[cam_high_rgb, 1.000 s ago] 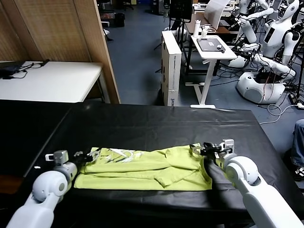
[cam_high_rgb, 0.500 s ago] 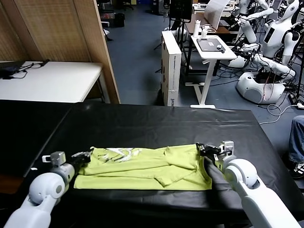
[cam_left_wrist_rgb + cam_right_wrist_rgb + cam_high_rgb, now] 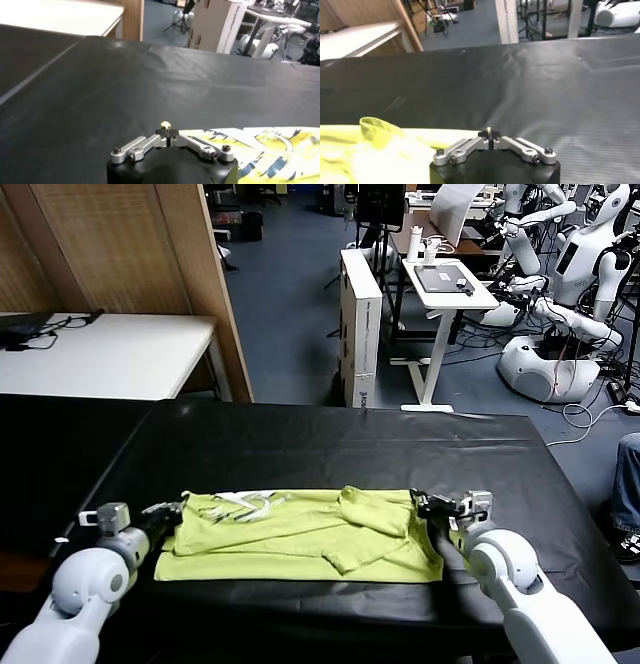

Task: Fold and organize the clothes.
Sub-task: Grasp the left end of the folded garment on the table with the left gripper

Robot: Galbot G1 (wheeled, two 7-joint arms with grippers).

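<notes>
Both grippers are pinching the far corners of a lime T-shirt (image 3: 300,534) that is lying folded on the black table (image 3: 330,444).

The left gripper (image 3: 168,511) is resting low on the table with its fingers drawn together — in the left wrist view a small scrap of yellow-green cloth (image 3: 165,123) is peeking out just past the closed fingertips, and the shirt's white print (image 3: 245,501) is lying just beside them, toward the other arm. The right gripper (image 3: 422,503) is sitting at the opposite far corner, its fingers likewise looking pressed narrow on the fabric edge; a raised fold of the shirt (image 3: 377,131) is bunching up just beside them, on the side toward the left arm. Between the two sets of fingers the shirt is stretching as a long flat band, with a sleeve lying folded over its middle.
</notes>
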